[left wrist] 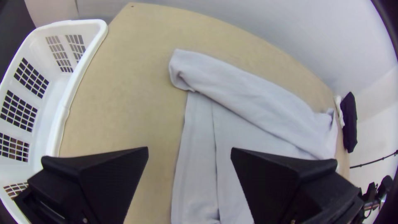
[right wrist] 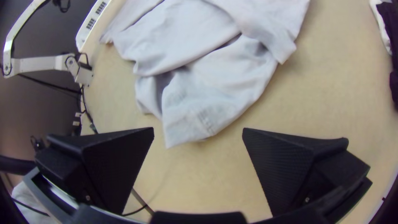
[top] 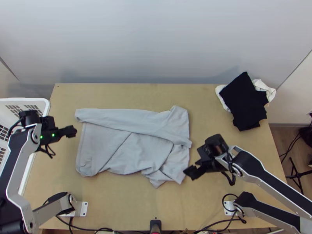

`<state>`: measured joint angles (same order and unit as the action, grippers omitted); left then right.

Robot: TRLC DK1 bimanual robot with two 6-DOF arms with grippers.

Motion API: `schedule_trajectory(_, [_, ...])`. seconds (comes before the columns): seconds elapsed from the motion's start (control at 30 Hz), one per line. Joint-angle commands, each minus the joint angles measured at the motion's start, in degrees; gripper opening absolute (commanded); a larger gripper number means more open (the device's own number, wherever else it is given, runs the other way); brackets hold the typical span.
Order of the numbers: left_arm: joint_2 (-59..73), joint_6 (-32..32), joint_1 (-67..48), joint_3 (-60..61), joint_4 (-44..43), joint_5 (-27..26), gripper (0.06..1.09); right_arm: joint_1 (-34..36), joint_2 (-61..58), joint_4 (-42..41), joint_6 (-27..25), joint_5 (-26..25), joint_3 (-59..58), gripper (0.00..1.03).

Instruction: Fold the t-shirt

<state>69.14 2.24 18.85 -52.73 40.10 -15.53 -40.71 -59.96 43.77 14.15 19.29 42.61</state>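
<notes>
So we've got the t-shirt on the table, far side folded inward, probably to narrow it. The left claw and right claw are both spread and empty, 1 near each end, presumably for folding the near side. We'd smooth that rumpled corner first, or it'll lump.

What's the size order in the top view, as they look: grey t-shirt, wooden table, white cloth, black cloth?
Largest to smallest:
1. wooden table
2. grey t-shirt
3. black cloth
4. white cloth, visible parts only; the black cloth covers some of it
</notes>
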Motion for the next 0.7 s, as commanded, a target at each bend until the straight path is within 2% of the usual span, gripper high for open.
schedule_trajectory(0.0, [-5.86,5.93,2.33,5.44,3.94,-0.82,1.02,-5.61,0.9,5.27,-3.61,4.53,-0.95,0.99])
schedule_trajectory(0.23, [-8.41,6.55,3.91,8.17,3.94,-0.82,1.02,-7.89,0.29,4.04,-5.71,5.06,-1.92,0.99])
schedule_trajectory(0.3, [-8.59,6.11,3.91,8.43,3.94,-0.73,1.02,-8.95,-0.33,2.29,-6.07,3.65,-2.8,0.95])
schedule_trajectory(0.5, [-11.66,4.26,2.24,10.28,3.76,-0.73,1.02,-12.47,-3.14,-7.21,-5.71,1.37,-5.96,0.95])
schedule_trajectory(0.67, [-14.83,6.11,-0.75,11.33,7.28,-0.64,1.02,-13.52,-5.43,-9.4,-5.8,1.37,-6.22,0.95])
